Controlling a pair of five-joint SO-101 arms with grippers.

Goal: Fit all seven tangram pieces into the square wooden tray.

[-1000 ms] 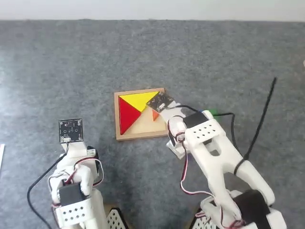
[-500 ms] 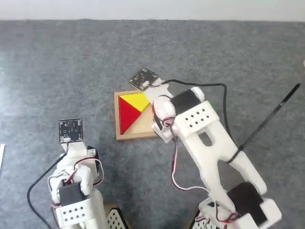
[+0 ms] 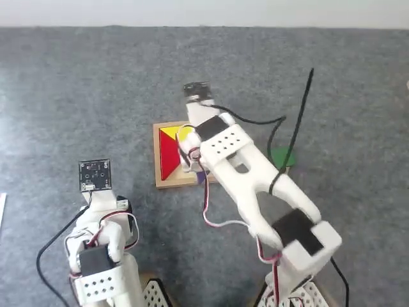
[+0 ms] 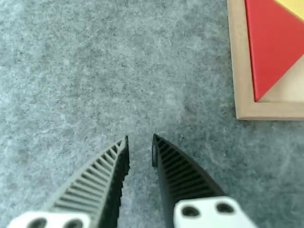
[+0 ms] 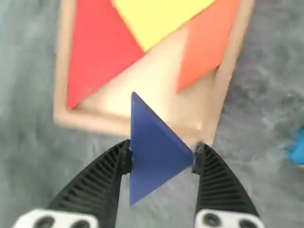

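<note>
Right now my right gripper (image 5: pixel 160 153) is closed on the blue triangle (image 5: pixel 152 156). One pad bears on its long edge and the other meets the square corner opposite, so the hold is narrow and could pivot.

The long edge runs straight ahead in line with my fingers. Its forward sharp corner points into the square wooden tray (image 5: pixel 61 57) and lies over the bare wood (image 5: pixel 159 71) just past the near rim. The rest of the piece hangs over that rim and the grey carpet. From the wrist I see its broad face almost square on, but I cannot judge how level it is to the tray floor.

To seat it well, I think I should carry it further over the bare wood. Then I would turn my wrist until its edges lie along the red triangle (image 5: pixel 99 52) and the orange piece (image 5: pixel 209 47). It should come down flat and low before I let go. The risks are the rear corner catching the rim, or the tip nudging the yellow triangle (image 5: pixel 156 16) and its neighbours out of place.

My left gripper (image 4: pixel 140 142) hangs over the carpet with a slim gap between its fingers, holding nothing. It is near the tray's corner but clear of it.
</note>
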